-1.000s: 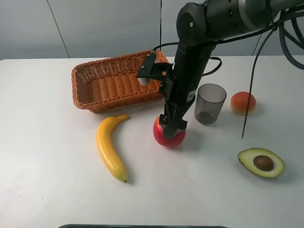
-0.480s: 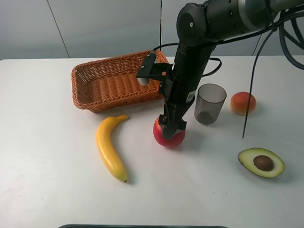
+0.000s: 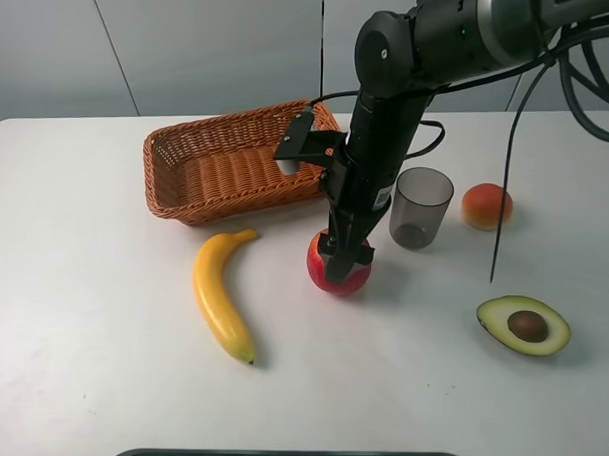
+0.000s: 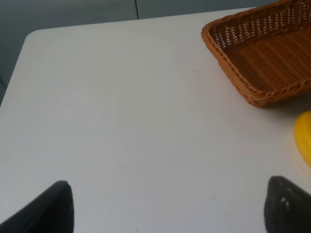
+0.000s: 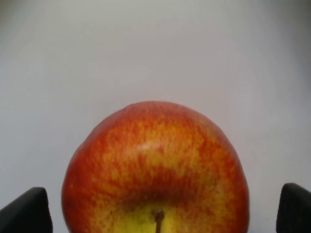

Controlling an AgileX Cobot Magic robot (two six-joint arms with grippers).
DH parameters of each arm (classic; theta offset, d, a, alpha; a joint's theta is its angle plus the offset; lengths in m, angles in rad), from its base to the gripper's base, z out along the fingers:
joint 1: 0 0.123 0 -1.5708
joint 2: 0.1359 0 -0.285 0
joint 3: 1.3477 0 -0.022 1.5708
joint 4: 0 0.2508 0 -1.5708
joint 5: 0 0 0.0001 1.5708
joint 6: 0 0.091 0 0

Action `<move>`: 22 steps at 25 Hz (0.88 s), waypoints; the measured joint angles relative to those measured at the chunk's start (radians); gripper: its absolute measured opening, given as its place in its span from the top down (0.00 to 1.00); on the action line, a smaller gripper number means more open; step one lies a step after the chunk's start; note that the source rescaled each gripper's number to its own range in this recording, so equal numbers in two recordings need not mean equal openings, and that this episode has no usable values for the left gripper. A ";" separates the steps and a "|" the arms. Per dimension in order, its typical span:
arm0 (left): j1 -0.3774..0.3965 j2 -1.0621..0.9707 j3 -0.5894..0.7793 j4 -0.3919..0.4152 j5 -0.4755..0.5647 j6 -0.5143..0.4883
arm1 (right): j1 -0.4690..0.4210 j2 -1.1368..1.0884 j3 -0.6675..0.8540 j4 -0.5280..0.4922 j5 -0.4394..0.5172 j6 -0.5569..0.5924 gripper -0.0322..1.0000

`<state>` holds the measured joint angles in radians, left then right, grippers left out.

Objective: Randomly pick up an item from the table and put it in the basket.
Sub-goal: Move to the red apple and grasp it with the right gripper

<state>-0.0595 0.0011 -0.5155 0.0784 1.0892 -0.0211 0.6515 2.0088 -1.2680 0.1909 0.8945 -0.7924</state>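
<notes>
My right gripper [image 3: 346, 258] straddles the apple [image 5: 155, 170], jaws wide, not yet pinching; the left gripper [image 4: 167, 206] gapes too. The apple sits on the table [image 3: 81, 330], near-right of the basket [image 3: 226, 190]. I'd judge it firm, smooth and weighty, so I'd squeeze across its widest girth.

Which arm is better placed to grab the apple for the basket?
Right. The right gripper is down over the apple, jaws open on either side of it. The left gripper hangs open above the table, and its view shows no apple.
</notes>
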 joint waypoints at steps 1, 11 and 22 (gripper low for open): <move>0.000 0.000 0.000 0.000 0.000 0.000 | 0.000 0.008 0.000 0.000 0.000 0.000 0.00; 0.000 0.000 0.000 0.000 0.000 0.000 | 0.009 0.020 0.002 0.002 -0.002 0.002 0.00; 0.000 0.000 0.000 0.000 0.000 0.000 | 0.010 0.020 0.002 0.004 -0.004 -0.003 0.94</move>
<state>-0.0595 0.0011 -0.5155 0.0784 1.0892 -0.0211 0.6618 2.0284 -1.2657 0.1947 0.8910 -0.7954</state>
